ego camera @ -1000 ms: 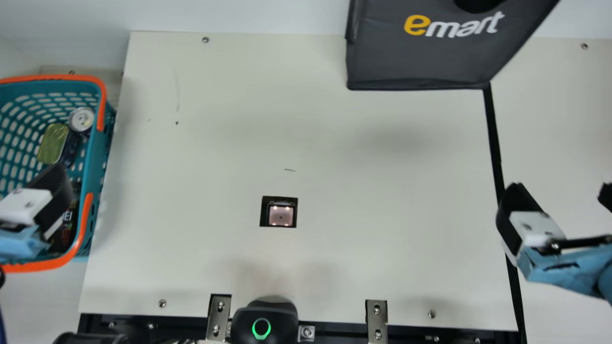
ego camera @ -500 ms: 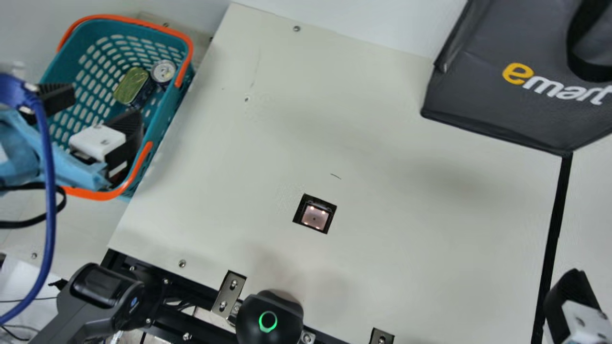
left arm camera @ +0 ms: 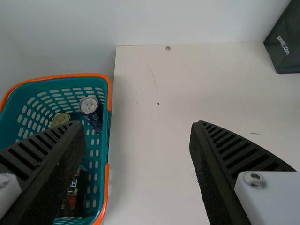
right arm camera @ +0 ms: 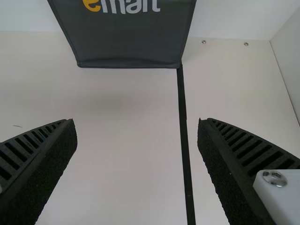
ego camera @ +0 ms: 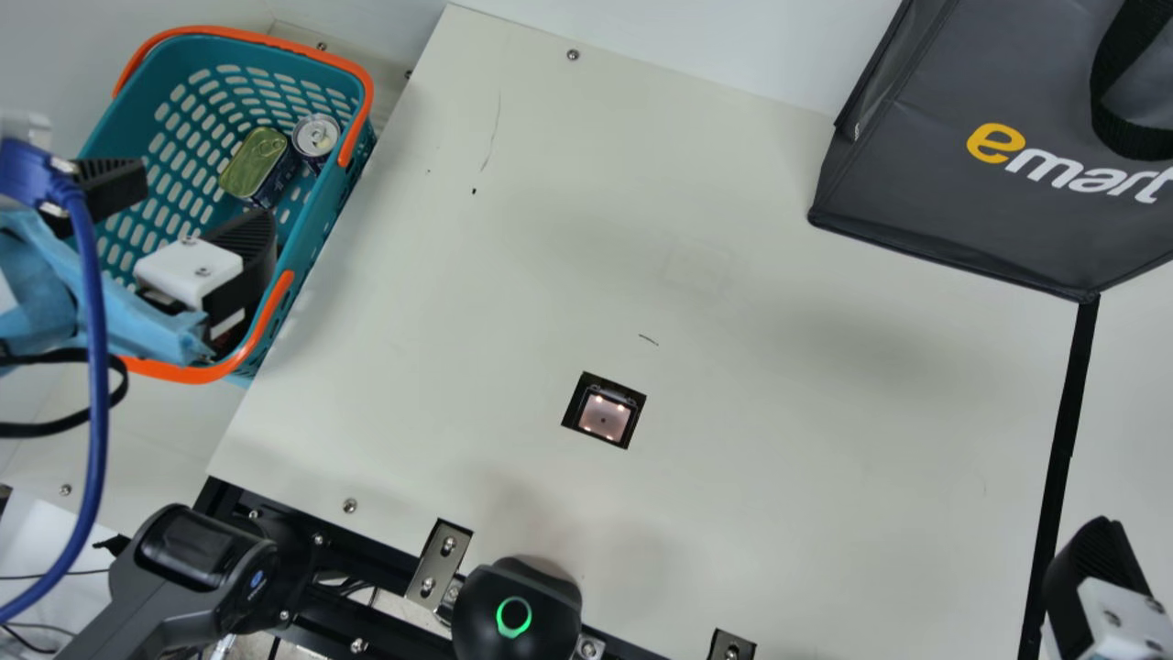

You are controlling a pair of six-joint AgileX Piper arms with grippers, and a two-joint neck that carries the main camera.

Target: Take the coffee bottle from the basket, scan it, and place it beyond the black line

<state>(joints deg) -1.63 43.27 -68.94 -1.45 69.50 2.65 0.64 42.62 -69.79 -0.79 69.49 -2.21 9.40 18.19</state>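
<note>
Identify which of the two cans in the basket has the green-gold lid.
The rounded-rectangular tin; the cylindrical can beside it has a round silver top.

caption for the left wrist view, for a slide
Open left end effector near teal basket holding can, tin and dark labelled item

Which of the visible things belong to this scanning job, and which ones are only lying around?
For the job:
- bottle, in the basket
- scanner window
- black line

Just there:
- round can
- flat tin
- grey bag
</note>
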